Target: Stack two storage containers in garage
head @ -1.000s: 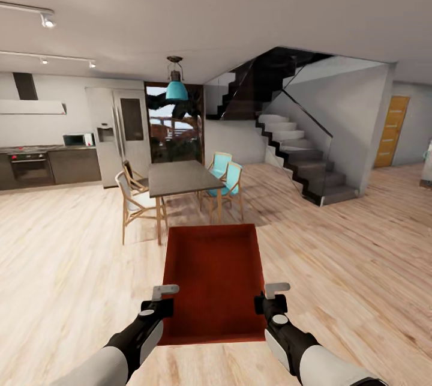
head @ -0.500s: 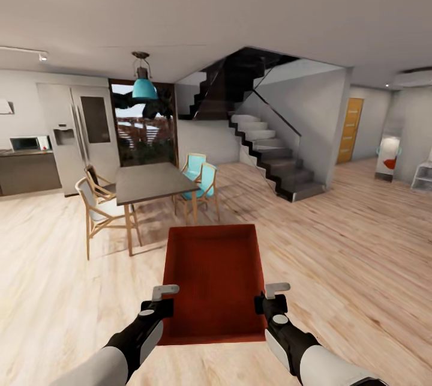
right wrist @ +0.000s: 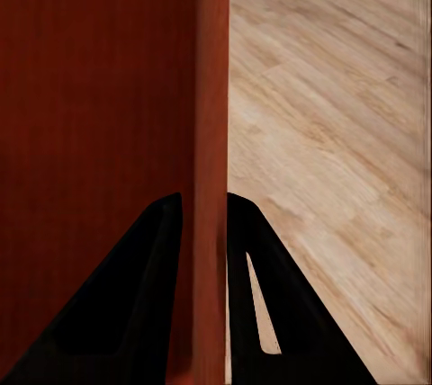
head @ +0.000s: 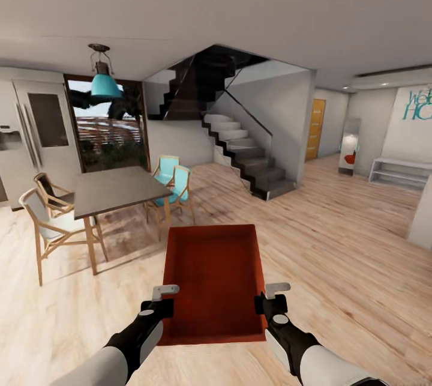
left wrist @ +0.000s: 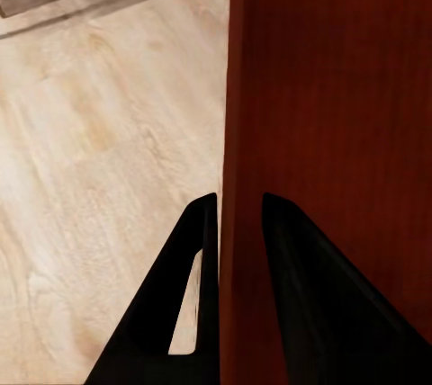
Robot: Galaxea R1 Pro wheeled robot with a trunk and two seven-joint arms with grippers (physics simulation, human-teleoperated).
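Camera panned right past the dining table [head: 117, 189]. Left gripper [head: 163, 301] and right gripper [head: 269, 297] clamp one storage container [head: 215, 281]; garage unreached, stacking remains.

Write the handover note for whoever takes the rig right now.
Left gripper: shut on the left wall of the storage container.
Right gripper: shut on its right wall.
The container is held level in front of the trunk, above light wood floor, with a dining table and stairs ahead.
Done: one container picked up.
Left: reach the garage, set it down, fetch and stack the second.
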